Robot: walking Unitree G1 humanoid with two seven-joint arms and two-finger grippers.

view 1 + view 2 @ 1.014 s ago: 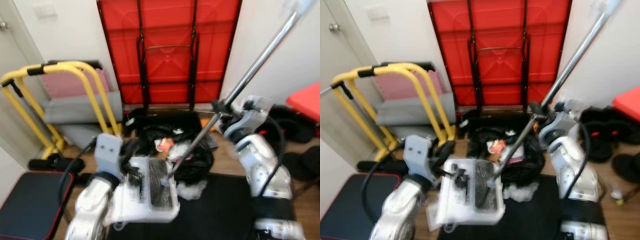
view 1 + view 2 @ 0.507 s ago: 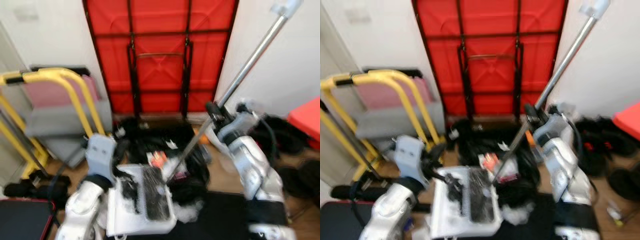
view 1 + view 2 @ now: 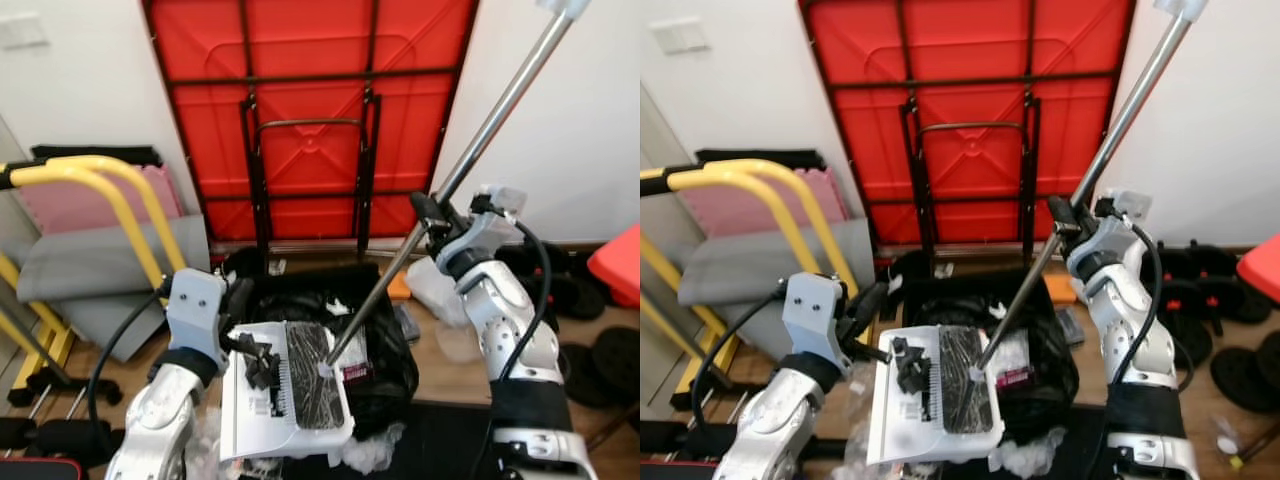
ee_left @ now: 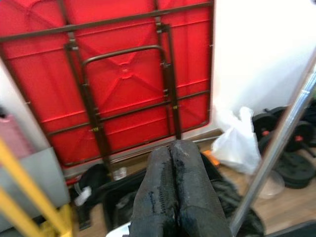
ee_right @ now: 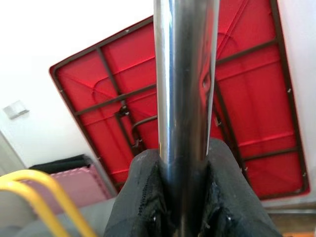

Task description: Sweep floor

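Your right gripper [image 3: 1064, 222] clamps the long silver broom pole [image 3: 1110, 142], top cut off at 1 o'clock; left gripper [image 4: 174, 195] pressed together, its grip on the white plastic dustpan [image 3: 930, 400] hidden.

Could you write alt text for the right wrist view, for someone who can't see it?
Two black fingers of the right end effector clamp a shiny metal broom pole running up the picture. Behind it, a red folded table leans against a white wall.

The right claw [image 5: 183, 197] clamps the broom pole [image 5: 183, 98] before a red folded table [image 5: 256, 108].
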